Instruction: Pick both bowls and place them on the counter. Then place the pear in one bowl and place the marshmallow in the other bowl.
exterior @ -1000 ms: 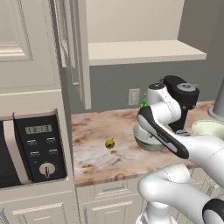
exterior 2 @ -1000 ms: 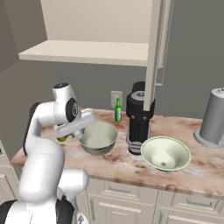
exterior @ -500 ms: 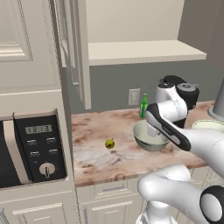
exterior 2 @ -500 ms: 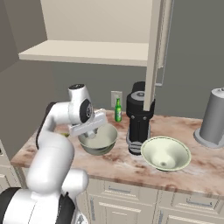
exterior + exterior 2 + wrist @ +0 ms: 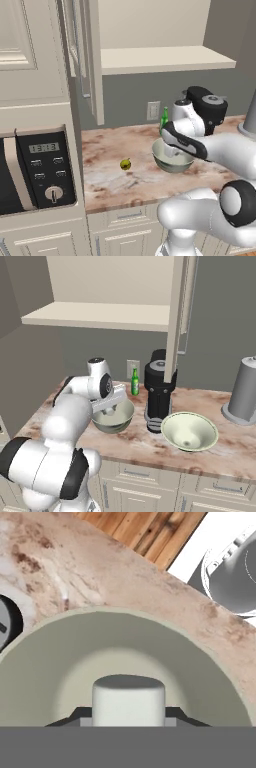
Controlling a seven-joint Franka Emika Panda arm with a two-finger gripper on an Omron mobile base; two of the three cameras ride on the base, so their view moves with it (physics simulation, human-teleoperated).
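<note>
The fingers (image 5: 128, 719) pinch the white marshmallow (image 5: 128, 699) just above the middle of the deep grey-green bowl (image 5: 113, 416) on the bench (image 5: 110, 172). The pear (image 5: 125, 164) lies at the bowl's 9 o'clock; the wider bowl (image 5: 189, 431) sits at its 3 o'clock.

I see the deep bowl (image 5: 114, 417) standing on the counter (image 5: 145, 443), with the gripper (image 5: 111, 409) over it and the marshmallow (image 5: 128, 701) between my fingertips, inside the bowl's rim. The shallow bowl (image 5: 189, 432) sits nearer the front edge, the coffee machine between the two bowls. The bottle (image 5: 134, 382) stands by the back wall. The pear (image 5: 125, 164) lies between the deep bowl and the microwave (image 5: 35, 170).
</note>
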